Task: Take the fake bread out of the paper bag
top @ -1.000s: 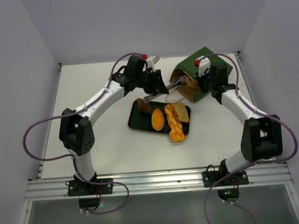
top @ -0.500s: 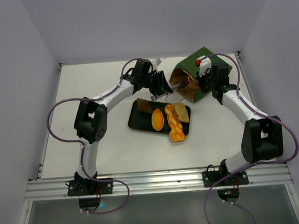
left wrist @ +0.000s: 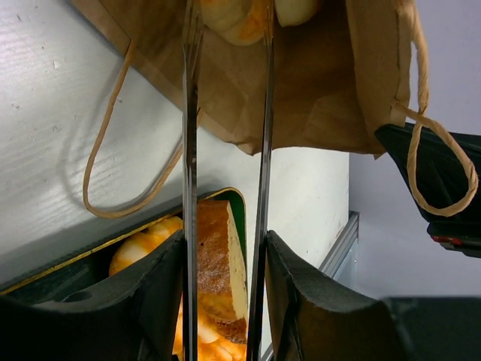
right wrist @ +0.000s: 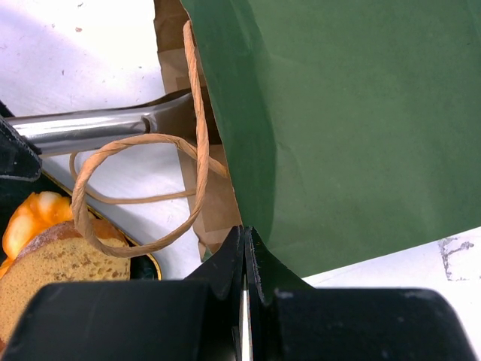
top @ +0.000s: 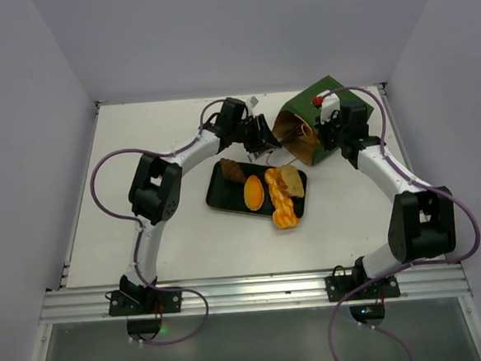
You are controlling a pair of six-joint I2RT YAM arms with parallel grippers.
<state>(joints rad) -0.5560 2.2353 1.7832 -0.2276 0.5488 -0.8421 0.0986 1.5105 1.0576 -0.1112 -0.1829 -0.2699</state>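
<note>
The dark green paper bag (top: 327,100) lies on its side at the back right, its brown mouth facing the tray. My left gripper (top: 260,139) is shut on metal tongs (left wrist: 189,150), whose two blades reach into the bag's brown inside (left wrist: 316,90). The blades stand on either side of a pale orange pastry (left wrist: 233,16) at the frame's top. My right gripper (right wrist: 244,239) is shut on the paper bag's (right wrist: 338,113) lower edge. On the tray lie a dark brown piece (top: 232,171), an orange roll (top: 254,192), a braided loaf (top: 281,204) and a tan slice (top: 292,179).
The black tray (top: 217,197) sits just in front of the bag's mouth. String handles (right wrist: 143,188) hang loose from the mouth over the table. A table rail runs along the near edge, and walls close in the left, back and right sides.
My left arm has moved lower, and the tongs reach into the bag's mouth. The right gripper and the bag have stayed put.
</note>
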